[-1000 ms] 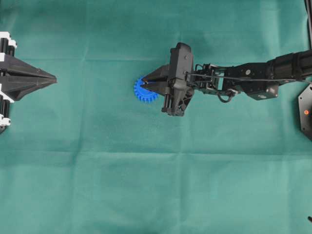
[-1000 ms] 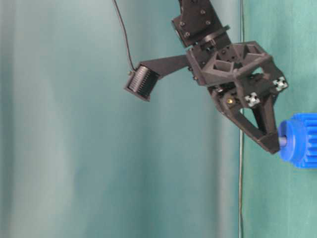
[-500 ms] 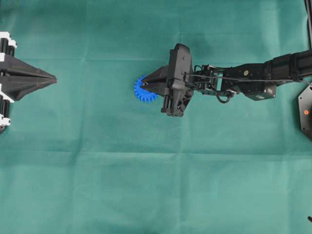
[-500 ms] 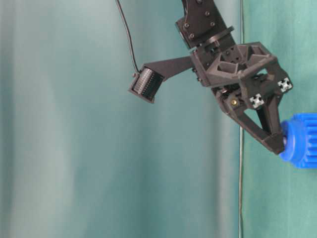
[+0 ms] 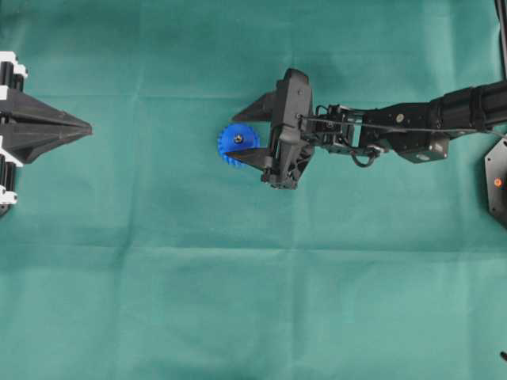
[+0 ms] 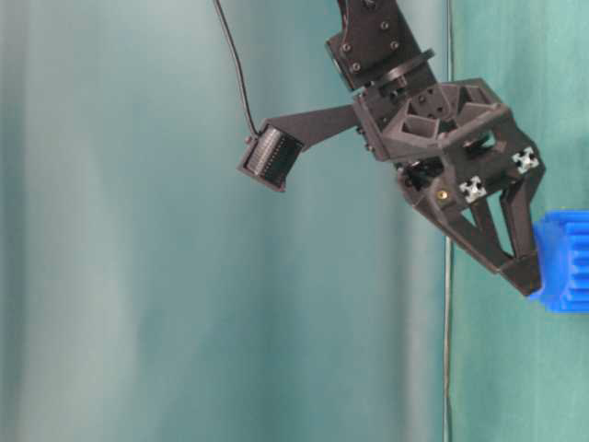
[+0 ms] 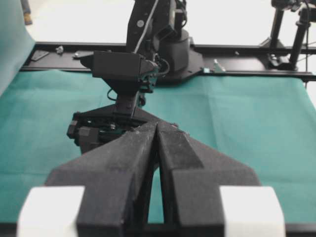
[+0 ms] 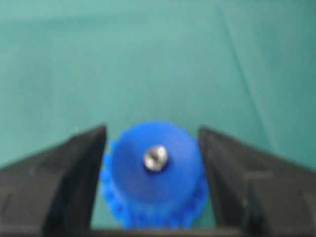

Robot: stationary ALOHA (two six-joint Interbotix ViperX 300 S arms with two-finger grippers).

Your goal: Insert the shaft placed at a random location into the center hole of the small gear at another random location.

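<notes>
The small gear (image 5: 236,144) is bright blue and lies flat on the green cloth left of centre. The shaft (image 5: 238,138) stands in the center hole of its hub; only its shiny round end shows. In the right wrist view the shaft (image 8: 155,159) sits in the middle of the gear (image 8: 155,192). My right gripper (image 5: 232,138) is open, one finger on each side of the gear, not touching the hub (image 8: 152,132). At table level its fingertips (image 6: 525,274) reach the gear's (image 6: 563,262) hub. My left gripper (image 5: 87,125) is shut and empty at the far left (image 7: 157,126).
The right arm (image 5: 396,127) stretches in from the right edge over the green cloth (image 5: 253,301). A black base part (image 5: 497,180) sits at the right edge. A black frame (image 7: 237,66) runs along the far side of the table in the left wrist view.
My right gripper has opened and let go of the shaft, which now stands in the gear's hub. Its fingers have dropped beside the hub. The left gripper has not moved.
</notes>
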